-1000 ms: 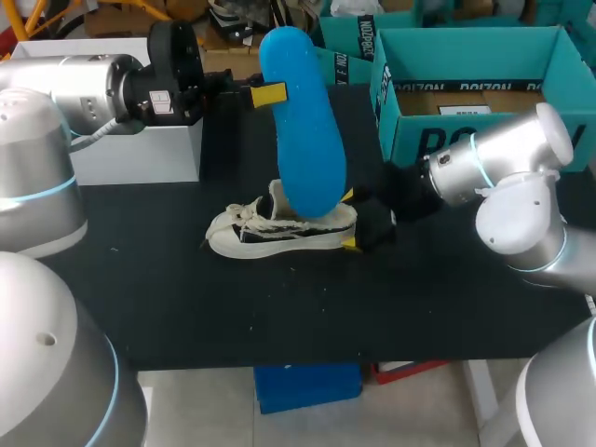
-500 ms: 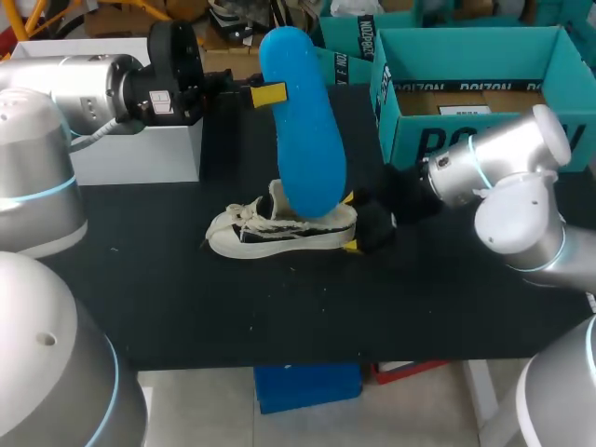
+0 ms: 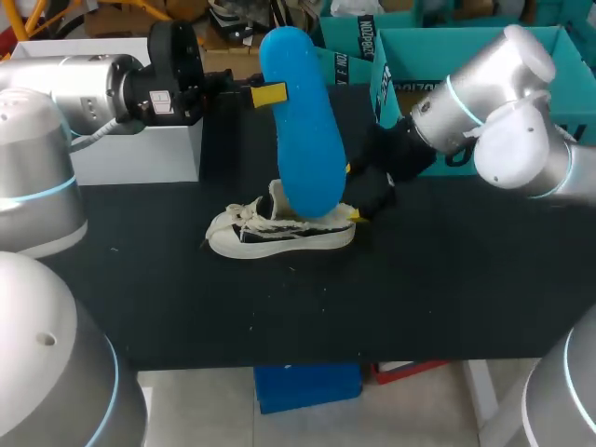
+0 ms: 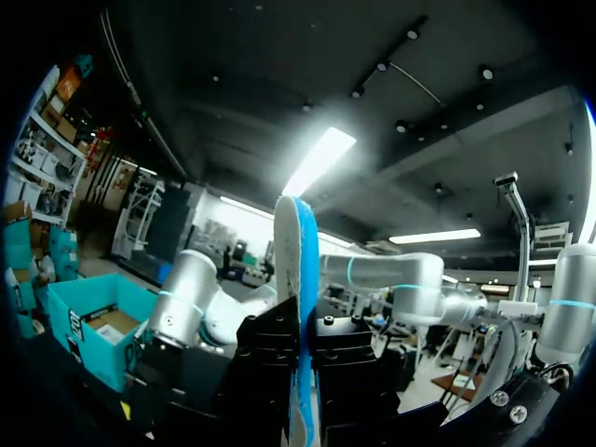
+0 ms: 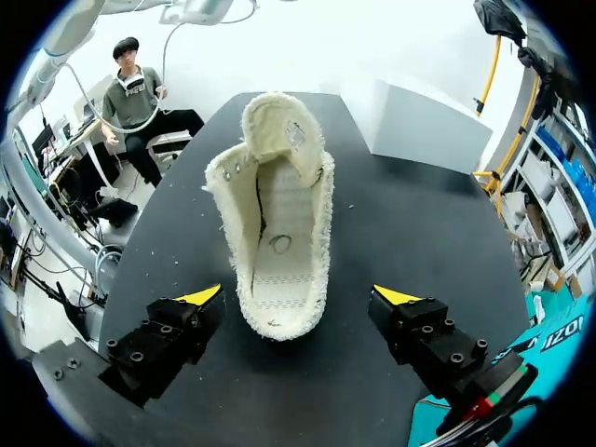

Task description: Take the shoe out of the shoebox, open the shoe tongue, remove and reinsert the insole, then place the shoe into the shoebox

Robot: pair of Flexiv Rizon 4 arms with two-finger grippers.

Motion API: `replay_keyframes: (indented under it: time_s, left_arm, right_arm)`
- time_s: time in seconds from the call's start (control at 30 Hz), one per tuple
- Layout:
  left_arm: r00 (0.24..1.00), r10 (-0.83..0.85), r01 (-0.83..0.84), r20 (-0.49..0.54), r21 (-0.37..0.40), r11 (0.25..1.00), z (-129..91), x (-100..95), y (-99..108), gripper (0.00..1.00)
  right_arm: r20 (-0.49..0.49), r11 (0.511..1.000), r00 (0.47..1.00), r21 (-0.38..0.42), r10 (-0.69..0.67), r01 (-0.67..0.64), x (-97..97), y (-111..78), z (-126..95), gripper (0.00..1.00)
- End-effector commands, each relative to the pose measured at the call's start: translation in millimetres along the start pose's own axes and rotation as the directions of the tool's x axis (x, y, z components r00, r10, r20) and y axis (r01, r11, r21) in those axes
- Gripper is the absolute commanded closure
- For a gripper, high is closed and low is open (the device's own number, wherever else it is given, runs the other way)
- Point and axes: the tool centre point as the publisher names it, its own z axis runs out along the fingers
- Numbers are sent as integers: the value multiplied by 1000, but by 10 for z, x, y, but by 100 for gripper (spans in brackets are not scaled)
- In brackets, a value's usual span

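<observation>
On the table (image 3: 419, 279), lying on its sole: the shoe (image 3: 279, 233), toe toward the left arm's side, heel toward the right gripper (image 3: 352, 193). From the right wrist, heel nearest, long axis running straight ahead between fingers (image 5: 200, 303) spread wide and touching nothing. Tongue folded forward over the toe, inside bare.

Clamped in the left gripper (image 3: 268, 94) by its upper part: the blue insole (image 3: 303, 130), standing near upright, lower end hanging in the air well above the shoe. Held clear of the mouth, though overlapping it from above. Better placed for seating it: the left arm, already above the opening, insole's length needing to tip down along the shoe's.

Against a second ago: right gripper lifted off the heel and drawn back toward the shoebox (image 3: 466, 58). Shoe and insole unmoved.
</observation>
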Motion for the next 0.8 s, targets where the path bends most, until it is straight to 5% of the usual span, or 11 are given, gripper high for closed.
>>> replay_keyframes:
  time_s: [0.03,0.33,0.43,0.6,0.8]
  left_arm:
    - [1000,2,-2,2,1,1000,4,6,16,100]
    - [1000,2,-2,2,1,1000,4,6,16,100]
    - [1000,2,-2,2,1,1000,4,6,16,100]
    - [1000,2,-2,2,1,1000,4,6,16,100]
    - [1000,2,-2,2,1,1000,4,6,16,100]
  right_arm:
    - [-84,960,996,278,17,7,-162,199,6,0]
    - [-135,881,990,471,27,40,-266,488,66,0]
    - [-147,849,989,526,31,51,-272,536,89,16]
    - [-178,796,983,601,46,71,-244,623,134,25]
    - [-172,766,984,638,43,79,-183,660,187,21]
